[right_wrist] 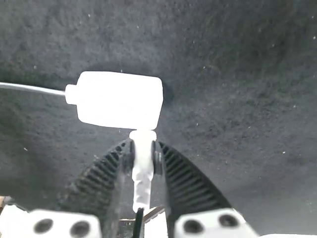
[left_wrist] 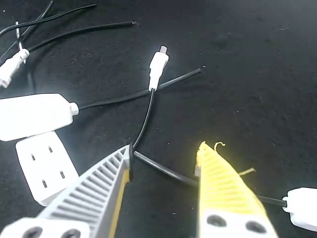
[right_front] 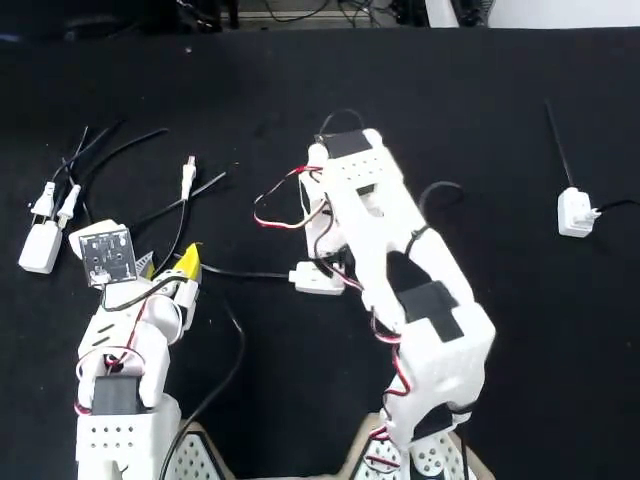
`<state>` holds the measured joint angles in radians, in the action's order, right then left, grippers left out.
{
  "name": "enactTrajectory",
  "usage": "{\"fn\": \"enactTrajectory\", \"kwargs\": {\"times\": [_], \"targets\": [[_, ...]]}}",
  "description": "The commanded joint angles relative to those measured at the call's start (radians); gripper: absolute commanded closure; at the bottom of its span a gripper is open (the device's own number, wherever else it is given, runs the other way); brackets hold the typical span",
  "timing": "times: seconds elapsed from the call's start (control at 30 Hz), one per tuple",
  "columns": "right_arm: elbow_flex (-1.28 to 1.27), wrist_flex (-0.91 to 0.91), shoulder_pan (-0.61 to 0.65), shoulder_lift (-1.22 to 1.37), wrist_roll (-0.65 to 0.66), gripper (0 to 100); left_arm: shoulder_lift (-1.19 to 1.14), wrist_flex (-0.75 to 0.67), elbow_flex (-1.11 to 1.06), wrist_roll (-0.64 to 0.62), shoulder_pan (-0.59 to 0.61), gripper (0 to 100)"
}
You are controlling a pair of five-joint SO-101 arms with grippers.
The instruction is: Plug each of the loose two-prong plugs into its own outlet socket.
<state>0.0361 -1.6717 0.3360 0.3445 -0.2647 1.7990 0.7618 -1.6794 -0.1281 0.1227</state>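
A white plug (right_wrist: 142, 173) is clamped in the right claw (right_wrist: 142, 153) against an outlet socket (right_wrist: 119, 99); the left claw (left_wrist: 163, 156), at the socket's nine o'clock, is spread apart over a black cable (left_wrist: 163, 170).

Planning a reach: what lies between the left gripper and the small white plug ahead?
Left wrist view: the black cable of the plug, crossed by another black cable.

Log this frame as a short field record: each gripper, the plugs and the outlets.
right gripper: shut on a white plug
white plug: front end against a white outlet block; cannot tell if it is seated
left gripper: open, over a black cable
loose plug: lying unplugged on the black table
spare outlet: sockets free, beside the left gripper
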Motion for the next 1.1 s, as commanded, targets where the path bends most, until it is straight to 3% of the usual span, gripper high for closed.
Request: {"fn": "enactTrajectory", "kwargs": {"times": [0.0,0.87,1.07], "targets": [[0.085,0.011,0.011,0.038,-0.011,98.7,0.006,-0.005,-0.007,0.000,-0.004,78],[0.119,-0.037,0.009,0.056,-0.037,98.7,0.006,-0.005,-0.007,0.000,-0.004,78],[0.116,-0.031,-0.054,0.056,-0.098,98.8,0.006,-0.005,-0.005,0.000,-0.004,78]]}}
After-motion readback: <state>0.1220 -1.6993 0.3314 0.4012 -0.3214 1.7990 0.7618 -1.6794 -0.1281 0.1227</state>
